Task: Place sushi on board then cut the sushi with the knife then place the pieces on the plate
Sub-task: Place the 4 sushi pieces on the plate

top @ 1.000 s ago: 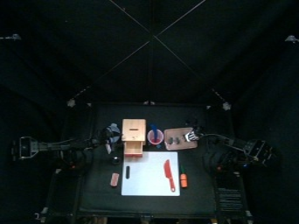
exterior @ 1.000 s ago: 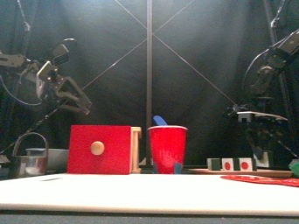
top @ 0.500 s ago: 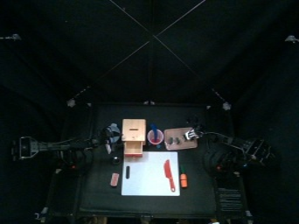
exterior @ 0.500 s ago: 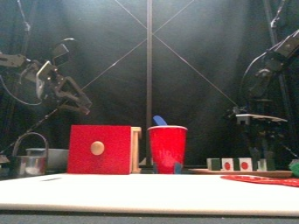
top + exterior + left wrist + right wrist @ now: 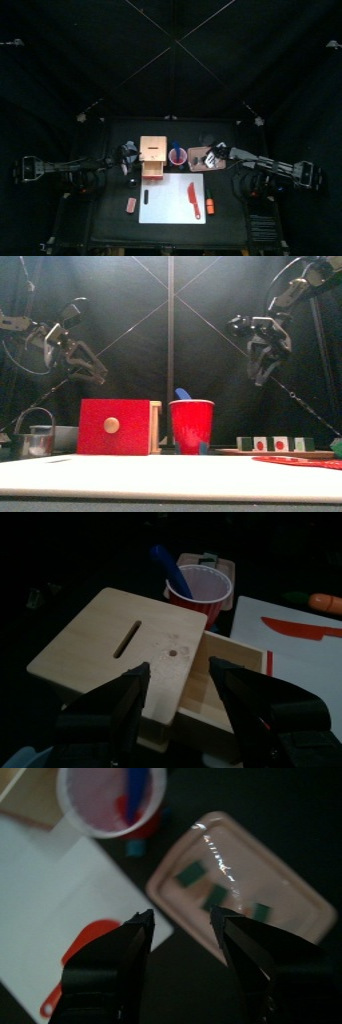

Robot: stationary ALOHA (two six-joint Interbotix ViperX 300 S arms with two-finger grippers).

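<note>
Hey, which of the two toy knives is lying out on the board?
The red knife, lying flat on the white board. The blue knife is not out: it stands in the red cup.

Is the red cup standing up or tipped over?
Upright. The red cup stands on its base, mouth up, with a blue knife poking out.
</note>
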